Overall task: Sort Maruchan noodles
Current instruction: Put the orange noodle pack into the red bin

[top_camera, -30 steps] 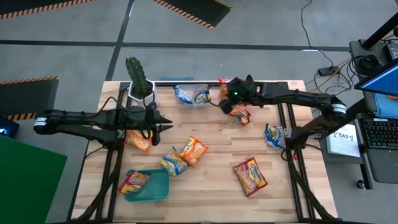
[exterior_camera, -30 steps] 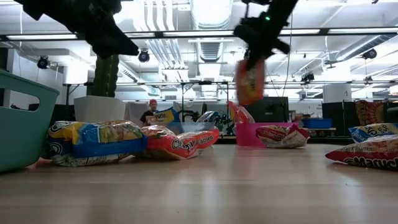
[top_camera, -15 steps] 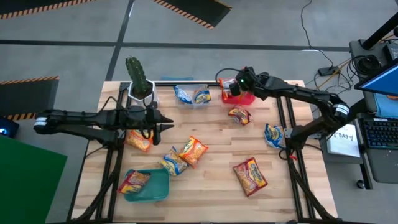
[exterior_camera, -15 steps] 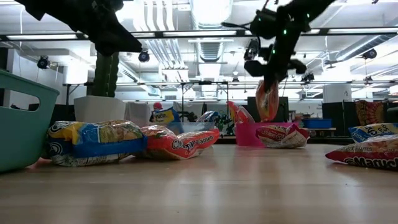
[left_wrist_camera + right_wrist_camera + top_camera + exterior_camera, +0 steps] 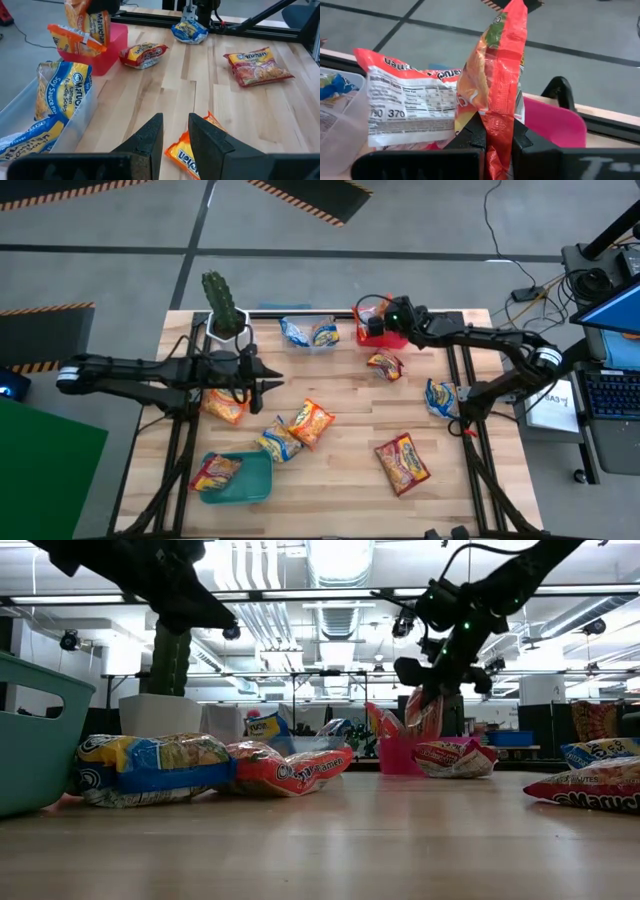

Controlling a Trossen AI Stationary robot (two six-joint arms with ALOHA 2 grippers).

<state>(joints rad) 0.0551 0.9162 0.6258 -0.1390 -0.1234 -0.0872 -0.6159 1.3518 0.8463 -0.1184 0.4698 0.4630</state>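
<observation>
Right tool clamped on red-orange Maruchan packet over red bin. Risk: packet may snag the upright packet there, likely spilling out. Left tool slightly parted, empty.

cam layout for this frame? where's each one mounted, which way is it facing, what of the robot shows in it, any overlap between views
High: overhead, straight down on the table; both arms.
Low: table height, level across; both arms above.
Left wrist: over its spread fingers, hovering mid-table, toward the red bin.
Right wrist: past the right gripper, shut on a red-orange noodle packet over that bin.
Shared: bin and held packet in all four.
</observation>
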